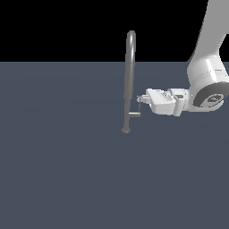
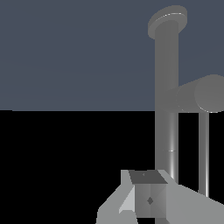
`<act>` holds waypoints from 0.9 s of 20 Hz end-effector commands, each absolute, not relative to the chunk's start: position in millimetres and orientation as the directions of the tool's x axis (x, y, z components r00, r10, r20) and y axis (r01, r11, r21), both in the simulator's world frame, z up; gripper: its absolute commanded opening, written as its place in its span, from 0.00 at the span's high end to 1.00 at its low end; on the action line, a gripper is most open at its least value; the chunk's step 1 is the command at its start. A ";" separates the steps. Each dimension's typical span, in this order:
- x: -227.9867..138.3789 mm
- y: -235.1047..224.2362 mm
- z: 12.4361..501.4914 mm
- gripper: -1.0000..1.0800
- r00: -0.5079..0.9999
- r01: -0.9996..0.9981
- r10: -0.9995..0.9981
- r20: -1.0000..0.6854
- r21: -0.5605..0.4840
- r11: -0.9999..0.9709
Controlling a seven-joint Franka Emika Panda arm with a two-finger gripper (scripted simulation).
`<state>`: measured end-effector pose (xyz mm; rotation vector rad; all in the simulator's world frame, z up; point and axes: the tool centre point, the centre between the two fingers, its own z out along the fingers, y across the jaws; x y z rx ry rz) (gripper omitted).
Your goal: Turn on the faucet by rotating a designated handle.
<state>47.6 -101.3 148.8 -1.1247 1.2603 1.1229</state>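
The faucet (image 1: 129, 76) is a tall slim grey pipe, arched over at the top, standing on a small round base on the dark floor. The handle (image 1: 134, 115) is a short light-grey stub low on the pipe's side toward the exterior view's right, with a thin lever rod (image 1: 139, 106) rising from its end. My gripper (image 1: 140, 98) reaches in level from the exterior view's right, fingers shut and empty, with its tips at the rod's upper end. In the wrist view the pipe (image 2: 166, 87), the stub (image 2: 199, 94) and the rod (image 2: 203, 153) show beyond the shut gripper (image 2: 148, 197).
The dark blue-grey floor (image 1: 58, 170) stretches flat around the faucet. My white arm (image 1: 208, 76) comes down from the upper part of the exterior view's right.
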 end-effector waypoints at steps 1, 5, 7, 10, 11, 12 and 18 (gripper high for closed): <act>42.8 -100.9 150.7 1.00 0.002 -0.993 0.000 -1.000 -0.002 0.115; 32.9 -99.6 154.3 1.00 0.002 -0.993 0.000 -1.000 -0.002 0.115; 27.8 -99.0 156.1 1.00 0.002 -0.993 0.000 -1.000 -0.002 0.115; 22.6 -98.4 158.0 1.00 0.002 -0.993 0.000 -1.000 -0.002 0.115; 26.0 -98.8 155.9 1.00 0.002 -0.993 -0.002 -1.000 -0.002 0.118; 23.0 -98.5 155.8 1.00 0.002 -0.993 -0.002 -1.000 -0.002 0.118; 4.4 -96.3 155.0 1.00 0.002 -0.993 -0.001 -1.000 -0.002 0.116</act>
